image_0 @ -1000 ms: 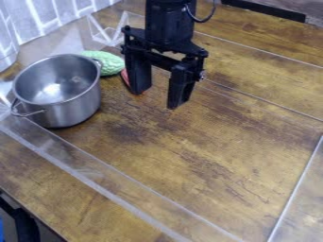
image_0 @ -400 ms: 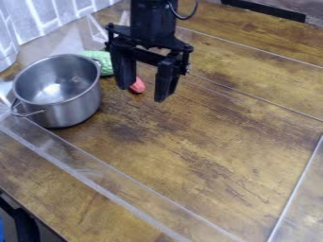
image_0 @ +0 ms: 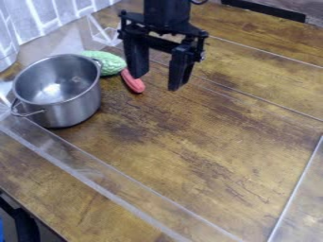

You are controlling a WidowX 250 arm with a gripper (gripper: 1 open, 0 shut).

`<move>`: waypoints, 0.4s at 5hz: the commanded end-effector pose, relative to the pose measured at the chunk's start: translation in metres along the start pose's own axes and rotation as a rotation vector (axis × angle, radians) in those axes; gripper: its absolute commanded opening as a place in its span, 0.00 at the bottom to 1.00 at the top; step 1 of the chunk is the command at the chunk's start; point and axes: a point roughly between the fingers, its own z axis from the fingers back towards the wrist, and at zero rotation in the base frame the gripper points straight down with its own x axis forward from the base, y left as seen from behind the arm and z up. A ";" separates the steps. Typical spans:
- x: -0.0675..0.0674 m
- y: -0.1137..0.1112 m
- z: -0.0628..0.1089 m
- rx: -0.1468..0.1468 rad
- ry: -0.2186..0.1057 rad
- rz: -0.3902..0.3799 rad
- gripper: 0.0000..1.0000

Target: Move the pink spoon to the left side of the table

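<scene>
Here, one open pincer hovers beside one pink spoon and one pot.Correction, full text:

Currently, one released pincer hangs beside one pink spoon, near one steel pot.

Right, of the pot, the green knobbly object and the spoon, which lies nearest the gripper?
The pink spoon, the only pink-red one, just beside the gripper's finger.

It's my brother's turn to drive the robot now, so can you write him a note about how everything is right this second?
Gripper: above the table, fingers apart, nothing seen between them.
Pink spoon: lying on the table, just right of the steel pot in the picture, near the green knobbly thing.
Done: no grasp yet; the spoon isn't held.
Left to do: line the fingers up with the spoon, grip it, carry it to the table's left side and let go. The pot seems to be in the way, so maybe lift high or go around.
</scene>
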 end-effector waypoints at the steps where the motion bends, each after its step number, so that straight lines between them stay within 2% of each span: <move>1: 0.003 0.007 0.016 -0.024 -0.058 -0.016 1.00; 2: -0.007 0.004 0.013 -0.037 -0.046 -0.043 1.00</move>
